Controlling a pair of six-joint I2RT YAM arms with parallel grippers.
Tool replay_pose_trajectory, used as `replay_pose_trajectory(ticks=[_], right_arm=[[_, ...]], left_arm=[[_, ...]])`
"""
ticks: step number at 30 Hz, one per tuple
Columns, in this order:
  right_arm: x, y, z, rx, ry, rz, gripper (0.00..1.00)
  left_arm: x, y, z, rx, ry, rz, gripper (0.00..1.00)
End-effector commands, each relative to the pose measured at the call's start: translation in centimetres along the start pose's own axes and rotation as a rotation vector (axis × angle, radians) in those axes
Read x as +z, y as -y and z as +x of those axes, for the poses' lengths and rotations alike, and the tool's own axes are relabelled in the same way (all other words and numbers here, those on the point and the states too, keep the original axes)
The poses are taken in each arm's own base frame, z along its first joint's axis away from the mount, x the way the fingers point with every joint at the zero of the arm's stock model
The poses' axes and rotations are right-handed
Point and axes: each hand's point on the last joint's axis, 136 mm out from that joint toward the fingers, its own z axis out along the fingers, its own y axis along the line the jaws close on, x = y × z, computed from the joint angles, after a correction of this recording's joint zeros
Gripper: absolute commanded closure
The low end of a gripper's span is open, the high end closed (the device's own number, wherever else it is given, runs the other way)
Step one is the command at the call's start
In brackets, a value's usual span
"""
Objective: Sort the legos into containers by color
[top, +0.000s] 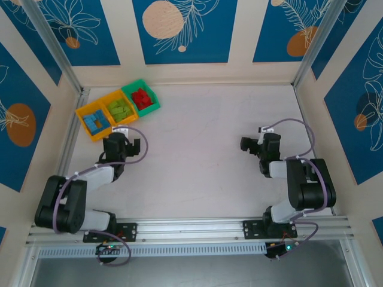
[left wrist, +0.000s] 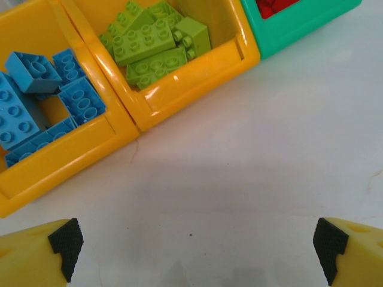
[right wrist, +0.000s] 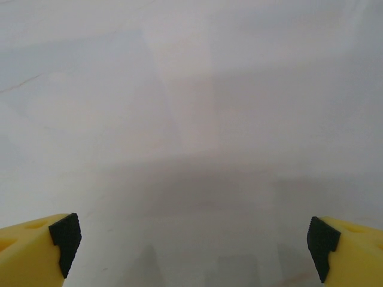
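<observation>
Since blue legos (left wrist: 36, 101), lime legos (left wrist: 149, 45) and red legos (top: 142, 97) fill separate bins (left wrist: 191, 84) at far-left corner of worktop (top: 197, 155), sorting looks done. Left gripper (left wrist: 194, 248), right gripper (right wrist: 194, 242): fingers apart, empty.

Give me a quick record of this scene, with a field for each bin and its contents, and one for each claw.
left orange-yellow bin: blue legos
middle orange-yellow bin: lime green legos
green bin: red legos
bin layout: joined in a row at the far left of the table
left claw: open, holding nothing, just in front of the bins
right claw: open, holding nothing, above the table on the right side
sorting state: one colour per bin
</observation>
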Motion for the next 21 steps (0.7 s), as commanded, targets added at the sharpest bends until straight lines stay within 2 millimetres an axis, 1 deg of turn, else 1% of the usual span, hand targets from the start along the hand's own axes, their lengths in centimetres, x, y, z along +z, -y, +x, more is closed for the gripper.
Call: replay_pose_trajectory(ticks=[1, 2, 3, 4, 8, 14, 18, 21], right_arm=[[-0.5, -1.9, -4.0, -0.056, 0.167, -0.108, 0.0], [-0.5, -1.9, -4.0, -0.056, 0.161, -0.095, 0.0], [-0.5, -1.9, -4.1, -0.06, 0.176, -0.095, 0.0], [-0.5, -1.9, -4.0, -0.059, 0.162, -0.096, 0.0], [-0.5, -1.9, -4.1, -0.059, 0.171, -0.099, 0.0], [-0.5, -1.9, -4.1, -0.059, 0.164, -0.1, 0.0], [-0.4, -1.9, -4.0, -0.057, 0.16, -0.103, 0.0], [-0.5, -1.9, -4.1, -0.058, 0.166, -0.102, 0.0]], left_arm=[[1.0, -1.5, -1.8, -0.041, 0.152, -0.026, 0.0], [1.6, -1.7, -1.4, -0.077, 0.162, 0.003, 0.0], [1.8, -1.2, -0.6, -0.073, 0.15, 0.049, 0.0], [1.8, -0.7, -0.9, -0.061, 0.194, 0.074, 0.0], [1.9, -0.5, -0.6, -0.055, 0.158, 0.084, 0.0], [1.8, -0.5, -0.8, -0.051, 0.164, 0.085, 0.0], [1.9, 0.7, -0.9, -0.02, 0.153, 0.154, 0.0], [1.9, 0.7, -0.9, -0.02, 0.154, 0.153, 0.0]])
